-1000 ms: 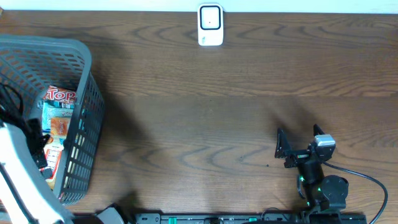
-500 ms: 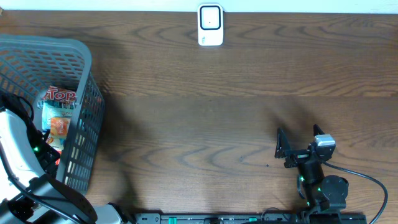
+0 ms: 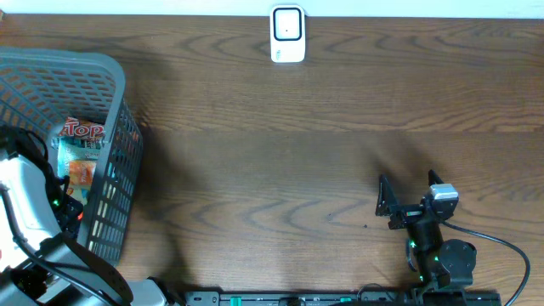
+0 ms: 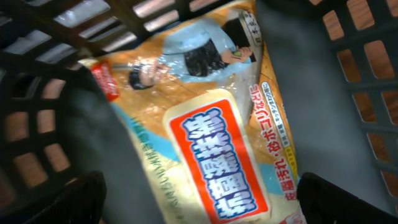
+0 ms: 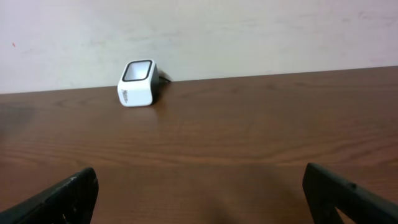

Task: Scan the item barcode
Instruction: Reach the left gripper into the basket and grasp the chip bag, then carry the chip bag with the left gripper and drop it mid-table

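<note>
Over the tabletop (image 3: 280, 144), overhead view: grey mesh basket (image 3: 106, 93) at left, cut off by the frame edge; snack packet (image 3: 78, 157) lying inside, partly covered by the left arm (image 3: 25, 212) reaching in. White scanner (image 3: 287, 34) at the far edge. Right tool (image 3: 410, 189) near right, released, grasping nothing, well apart from the scanner. Left wrist view: left tool (image 4: 199, 202) spread wide, only two dark fingertips (image 4: 62, 199) showing at the lower corners; packet lying between and beyond them on the basket floor, contact not discernible, print partly blurred. Right wrist view: tool tips cut off by the lower edge; scanner upright far ahead before a pale wall (image 5: 249, 31).
</note>
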Controlling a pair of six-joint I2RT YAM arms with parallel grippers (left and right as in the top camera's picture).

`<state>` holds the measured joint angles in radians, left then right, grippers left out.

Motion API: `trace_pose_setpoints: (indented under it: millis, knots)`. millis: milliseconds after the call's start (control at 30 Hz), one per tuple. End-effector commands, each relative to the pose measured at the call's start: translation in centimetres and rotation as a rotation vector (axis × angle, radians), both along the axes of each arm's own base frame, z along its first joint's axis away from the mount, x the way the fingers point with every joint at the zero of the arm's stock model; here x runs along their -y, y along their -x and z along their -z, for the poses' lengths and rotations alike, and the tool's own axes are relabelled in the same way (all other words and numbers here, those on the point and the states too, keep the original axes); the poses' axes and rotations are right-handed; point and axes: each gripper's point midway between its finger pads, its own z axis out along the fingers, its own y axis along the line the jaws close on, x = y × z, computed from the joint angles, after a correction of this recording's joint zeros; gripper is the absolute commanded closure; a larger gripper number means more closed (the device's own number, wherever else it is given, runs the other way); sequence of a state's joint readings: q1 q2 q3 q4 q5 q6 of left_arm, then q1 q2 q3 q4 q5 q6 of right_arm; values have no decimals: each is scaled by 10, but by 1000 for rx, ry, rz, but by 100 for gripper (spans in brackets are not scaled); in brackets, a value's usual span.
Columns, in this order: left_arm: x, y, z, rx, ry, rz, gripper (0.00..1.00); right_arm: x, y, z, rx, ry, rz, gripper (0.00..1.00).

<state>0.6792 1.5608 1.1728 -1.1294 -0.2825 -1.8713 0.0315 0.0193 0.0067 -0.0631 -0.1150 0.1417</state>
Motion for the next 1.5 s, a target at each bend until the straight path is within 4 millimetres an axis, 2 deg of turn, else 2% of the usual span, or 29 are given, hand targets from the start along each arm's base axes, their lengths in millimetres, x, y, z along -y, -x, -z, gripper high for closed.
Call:
trace_pose_setpoints:
  millis: [0, 133, 400, 433, 467, 500, 567, 600, 667, 733, 833, 933, 1067, 1167, 1300, 1467]
  knots:
    - [-5, 4, 10, -11, -34, -19, 2, -1, 0, 1, -5, -7, -1, 1]
    - [-3, 2, 31, 19, -33, -19, 2, -1, 0, 1, -4, -7, -1, 1]
    - [7, 10, 74, 28, -16, -19, 2, -1, 0, 1, -4, -7, -1, 1]
    - [10, 12, 77, 18, -6, -19, 7, -1, 0, 1, -4, -7, -1, 1]
    - [11, 14, 80, 10, 3, -15, 22, -1, 0, 1, -4, -7, -1, 1]
    - [12, 15, 81, 1, 10, -2, 41, -1, 0, 1, -4, -7, -1, 1]
    - [12, 15, 82, -13, 23, 40, 67, -1, 0, 1, -4, -7, -1, 1]
    - [12, 15, 81, -17, 27, 60, 76, -1, 0, 1, -5, -7, -1, 1]
    - [10, 12, 80, -14, 26, 104, 88, -1, 0, 1, -5, -7, -1, 1]
    - [3, 4, 76, -2, 13, 175, 92, -1, 0, 1, -4, -7, -1, 1]
    - [-11, -14, 57, 20, -21, 307, 92, -1, 0, 1, -5, -7, -1, 1]
    - [-28, -34, 25, 55, -88, 428, 93, -1, 0, 1, -4, -7, -1, 1]
    - [-48, -58, -32, 123, -220, 535, 93, -1, 0, 1, -4, -7, -1, 1]
    - [-54, -70, -80, 194, -322, 587, 92, -1, 0, 1, -5, -7, -1, 1]
    - [-40, -91, -138, 384, -400, 670, 92, -1, 0, 1, -4, -7, -1, 1]
    - [-2, -109, -194, 655, -428, 792, 92, -1, 0, 1, -5, -7, -1, 1]
